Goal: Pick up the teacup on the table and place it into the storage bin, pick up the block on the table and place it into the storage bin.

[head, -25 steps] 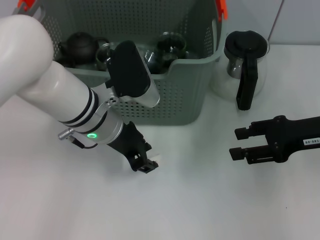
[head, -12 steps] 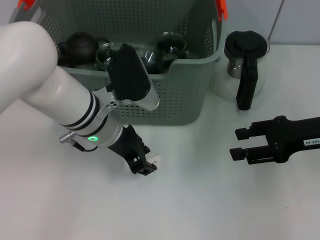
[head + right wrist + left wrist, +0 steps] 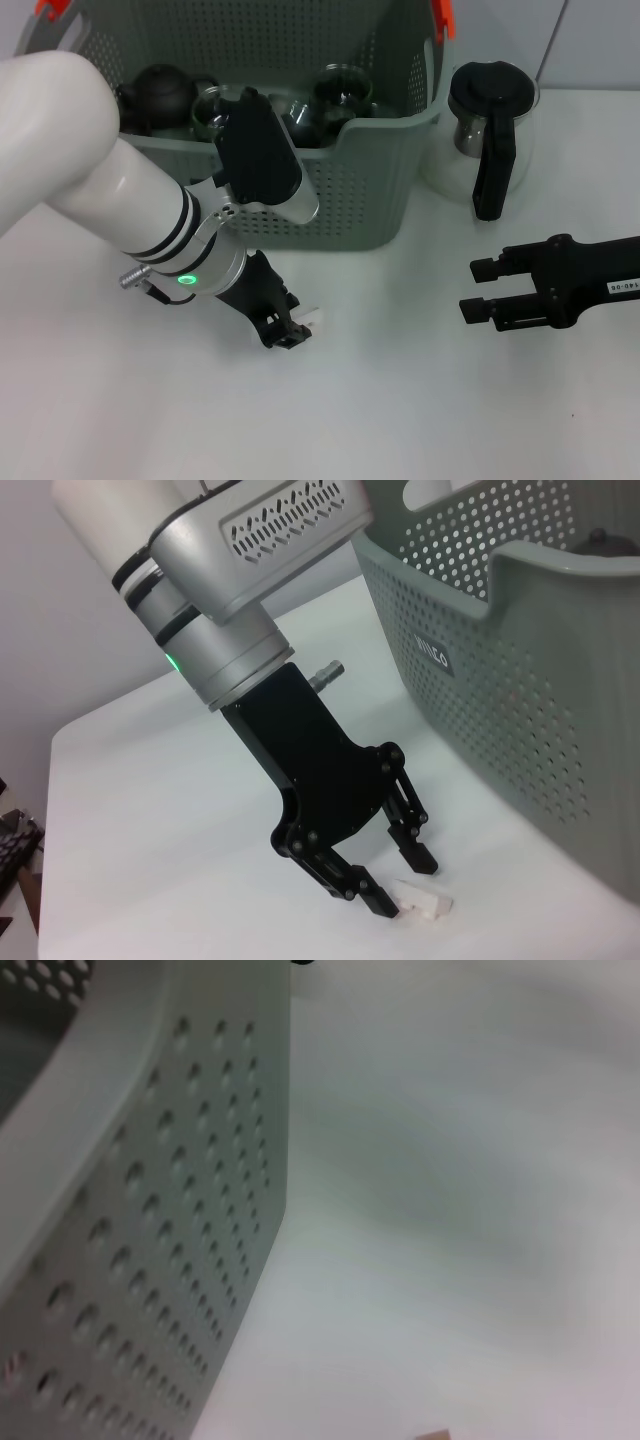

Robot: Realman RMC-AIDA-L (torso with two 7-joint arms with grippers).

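Note:
A small white block [image 3: 313, 322] [image 3: 424, 904] lies on the white table in front of the grey perforated storage bin [image 3: 360, 190] [image 3: 520, 680] [image 3: 150, 1260]. My left gripper [image 3: 285, 333] [image 3: 404, 883] is low over the table and open, its black fingertips [image 3: 383, 904] right at the block, one on each side of its end. Glass teacups [image 3: 340, 85] and a black teapot [image 3: 158, 90] sit inside the bin. My right gripper [image 3: 477, 288] hovers open and empty at the right, away from the block.
A glass pitcher [image 3: 490, 120] with a black lid and handle stands to the right of the bin. Orange clips [image 3: 443, 18] sit on the bin's rim. White table [image 3: 400, 420] lies bare toward the front.
My left gripper has shifted slightly down and back toward the block's near side. The block and the right arm have stayed put.

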